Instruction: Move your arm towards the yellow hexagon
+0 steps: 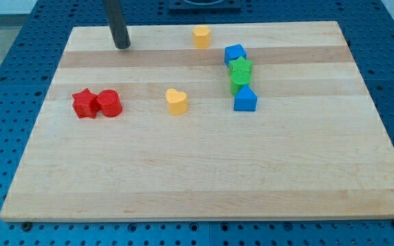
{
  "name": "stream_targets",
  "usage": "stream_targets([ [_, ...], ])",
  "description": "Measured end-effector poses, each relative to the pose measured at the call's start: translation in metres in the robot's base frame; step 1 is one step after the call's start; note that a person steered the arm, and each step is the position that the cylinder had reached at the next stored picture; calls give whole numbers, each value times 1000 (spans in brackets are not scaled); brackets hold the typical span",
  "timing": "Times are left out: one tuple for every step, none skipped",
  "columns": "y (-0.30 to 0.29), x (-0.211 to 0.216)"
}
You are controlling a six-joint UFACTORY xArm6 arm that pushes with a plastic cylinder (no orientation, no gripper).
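The yellow hexagon [201,36] sits near the board's top edge, a little right of centre. My tip [122,47] rests on the board at the top left, well to the left of the hexagon and slightly below its level. A yellow heart [176,101] lies near the middle of the board, below and left of the hexagon.
A column at the view's right of centre holds a blue cube [235,55], a green star [241,67], a green block [239,82] and a blue block [245,100]. A red star [83,104] and red cylinder [108,103] touch at the left. The wooden board [204,178] lies on blue pegboard.
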State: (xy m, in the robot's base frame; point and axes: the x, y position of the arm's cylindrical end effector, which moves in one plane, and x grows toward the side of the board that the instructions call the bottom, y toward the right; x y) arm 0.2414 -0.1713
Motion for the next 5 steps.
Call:
stream_targets([
  [21,-23],
  [47,-42],
  [75,-49],
  [101,-49],
  [128,-48],
])
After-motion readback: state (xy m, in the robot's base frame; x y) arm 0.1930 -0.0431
